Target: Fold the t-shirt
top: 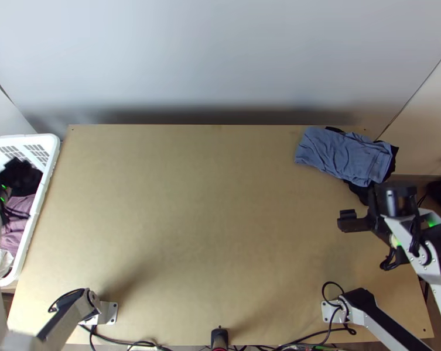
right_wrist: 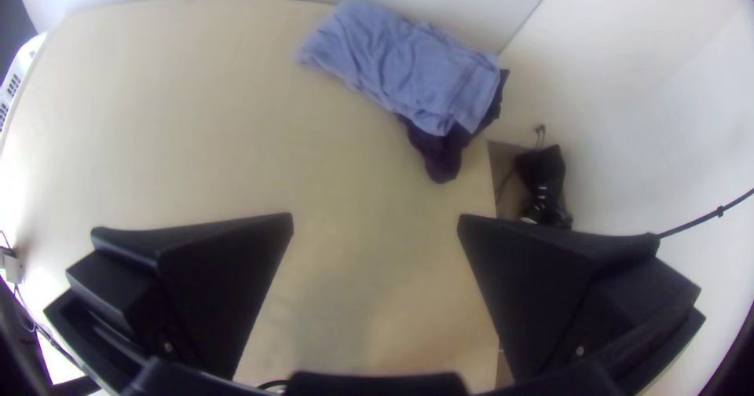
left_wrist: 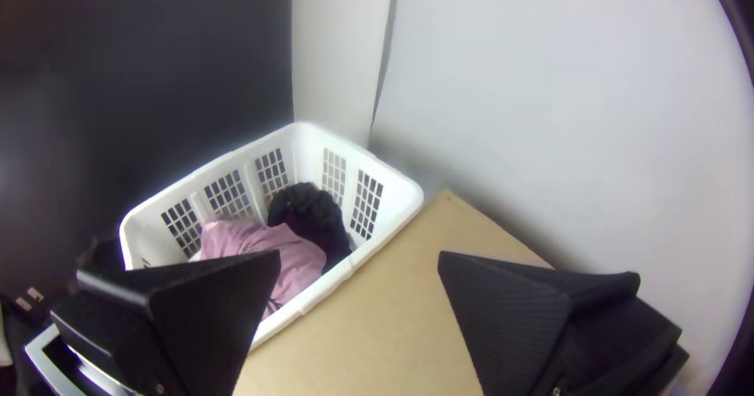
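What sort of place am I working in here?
Likely a laundry-folding workstation, perhaps in a workshop or lab: a white basket of clothes, a wooden table with folded blue cloth at its far right corner, and robot arms mounted on it.

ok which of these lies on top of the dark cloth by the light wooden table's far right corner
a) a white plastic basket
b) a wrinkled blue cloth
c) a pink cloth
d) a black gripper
B: the wrinkled blue cloth covers most of the dark cloth, whose edges stick out from under it.
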Controlling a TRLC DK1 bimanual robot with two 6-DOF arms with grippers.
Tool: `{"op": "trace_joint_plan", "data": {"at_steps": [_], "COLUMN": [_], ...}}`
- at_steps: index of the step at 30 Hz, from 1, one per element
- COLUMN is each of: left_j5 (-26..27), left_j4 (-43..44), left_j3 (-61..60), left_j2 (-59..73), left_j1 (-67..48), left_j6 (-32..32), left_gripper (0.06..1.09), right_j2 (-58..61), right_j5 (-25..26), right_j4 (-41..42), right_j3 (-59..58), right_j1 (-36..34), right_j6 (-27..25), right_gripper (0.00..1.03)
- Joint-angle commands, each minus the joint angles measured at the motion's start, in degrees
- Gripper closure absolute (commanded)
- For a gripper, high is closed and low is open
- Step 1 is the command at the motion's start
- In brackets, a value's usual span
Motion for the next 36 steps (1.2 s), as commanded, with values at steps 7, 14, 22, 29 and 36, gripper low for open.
{"op": "trace_joint_plan", "data": {"at_steps": [7, 14, 22, 29, 36], "left_j5": [1.96, 1.87, 1.78, 1.61, 0.73], "left_j4": [-4.96, -5.13, 2.87, 7.09, 7.09], "left_j3": [10.63, 15.2, 12.56, 16.34, 21.97], "left_j2": [18.04, 35.44, 46.6, 55.65, 63.83], "left_j1": [15.51, 24.39, 28.17, 29.23, 28.52], "left_j6": [3.82, 5.4, 12.61, 16.3, 16.56], "left_gripper": [0.11, 0.11, 0.11, 0.11, 0.11], "right_j2": [6.87, 4.94, 4.33, 4.5, 4.24], "right_j5": [-1.97, -2.14, -2.14, -2.05, -2.05], "right_j4": [-5.88, -5.88, -5.88, -5.7, -5.79], "right_j3": [6.21, 6.57, 5.42, 4.72, 3.23], "right_j1": [-2.18, -1.83, -1.92, -1.92, -2.27], "right_j6": [-4.67, -10.29, -10.56, -10.64, -10.64], "right_gripper": [0.05, 0.05, 0.05, 0.05, 0.05]}}
